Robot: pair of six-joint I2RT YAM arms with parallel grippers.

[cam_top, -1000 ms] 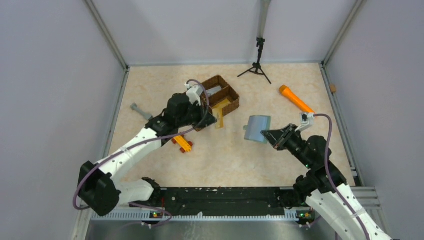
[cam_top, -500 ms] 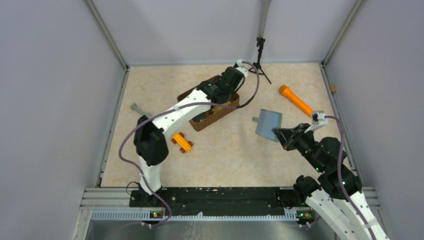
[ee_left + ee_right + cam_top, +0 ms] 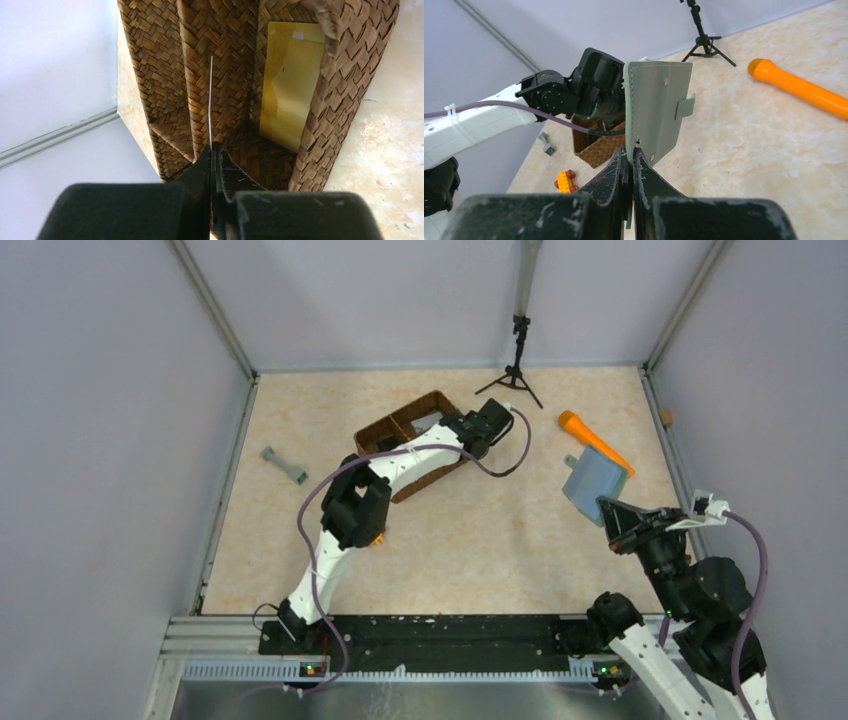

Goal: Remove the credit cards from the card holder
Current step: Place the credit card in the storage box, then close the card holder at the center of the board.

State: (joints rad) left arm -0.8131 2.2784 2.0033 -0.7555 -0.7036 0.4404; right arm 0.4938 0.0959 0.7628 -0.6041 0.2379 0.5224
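Note:
My left gripper point(image 3: 212, 147) is shut on a thin pale credit card point(image 3: 210, 100), seen edge-on and held upright over the right compartment of the brown woven basket point(image 3: 165, 75). From above, this gripper point(image 3: 458, 429) sits at the basket's right end. My right gripper point(image 3: 630, 150) is shut on the lower corner of the grey-green card holder point(image 3: 656, 107), held upright in the air with its tab to the right. In the top view the holder point(image 3: 592, 478) is above the right gripper point(image 3: 612, 516), near the torch. A pale grey flat piece point(image 3: 430, 421) lies in the basket.
A flat yellowish piece point(image 3: 290, 95) lies in the basket's right compartment. An orange torch point(image 3: 592, 438) lies at the far right, a black tripod point(image 3: 516, 370) at the back, a grey part point(image 3: 283, 463) at the left. A yellow toy point(image 3: 564, 181) sits near the left arm's elbow.
The right gripper has carried the card holder to the right, up beside the torch. The left arm has swung across the basket and its gripper now sits at the basket's right end.

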